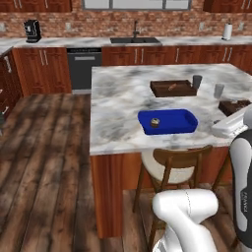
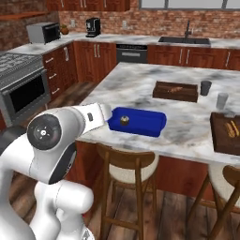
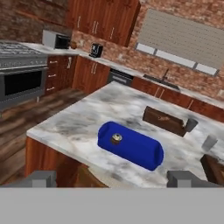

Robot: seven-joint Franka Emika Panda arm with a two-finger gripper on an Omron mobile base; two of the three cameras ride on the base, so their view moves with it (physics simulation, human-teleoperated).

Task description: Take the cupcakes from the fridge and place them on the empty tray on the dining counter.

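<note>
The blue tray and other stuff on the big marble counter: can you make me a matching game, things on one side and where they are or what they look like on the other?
Things:
1. cupcake
2. blue tray
3. grey cups
4. claw

Descriptions:
A. wide open, holding nothing
B. sitting inside the tray
C. standing past the brown tray
D. lying on the marble counter, above a stool

Pairs: 1-B, 2-D, 3-C, 4-A

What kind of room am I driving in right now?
A home kitchen, by the look of it: a marble-topped dining counter with wooden stools, a sink set in the brick-backed wall counter, and a stove with a microwave nearby.
</note>
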